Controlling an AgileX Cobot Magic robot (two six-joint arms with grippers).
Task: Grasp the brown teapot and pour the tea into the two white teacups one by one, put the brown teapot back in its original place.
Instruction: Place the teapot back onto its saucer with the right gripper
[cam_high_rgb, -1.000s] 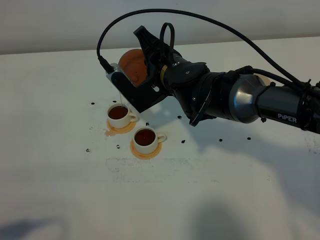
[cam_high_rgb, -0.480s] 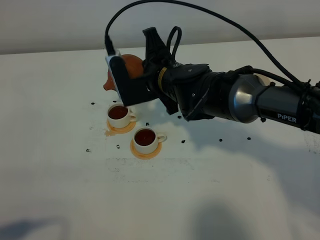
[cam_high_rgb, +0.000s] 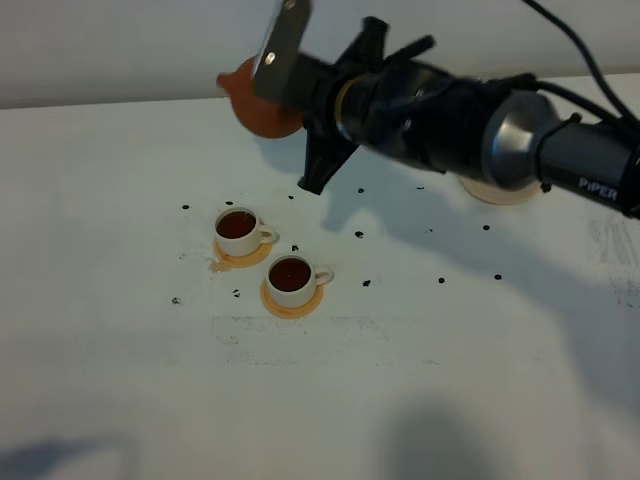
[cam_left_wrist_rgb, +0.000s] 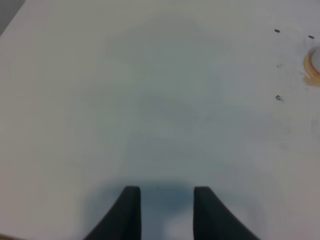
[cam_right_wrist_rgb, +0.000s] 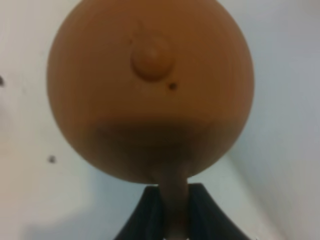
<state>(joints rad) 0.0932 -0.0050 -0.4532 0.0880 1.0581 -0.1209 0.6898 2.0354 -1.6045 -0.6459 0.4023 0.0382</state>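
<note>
The brown teapot hangs in the air behind the cups, its spout pointing left. My right gripper is shut on its loop handle; in the right wrist view the teapot is seen lid-up, with the gripper pinching the handle. The two white teacups stand on orange coasters, both holding dark tea. The pale beige disc, the original place, shows partly behind the right arm. My left gripper is open over bare table with nothing between its fingers.
Dark specks lie scattered across the white table. A small tea spill sits beside the left coaster. An orange coaster's edge shows in the left wrist view.
The right arm has turned the teapot level. The thin stream seen a second ago is gone.
</note>
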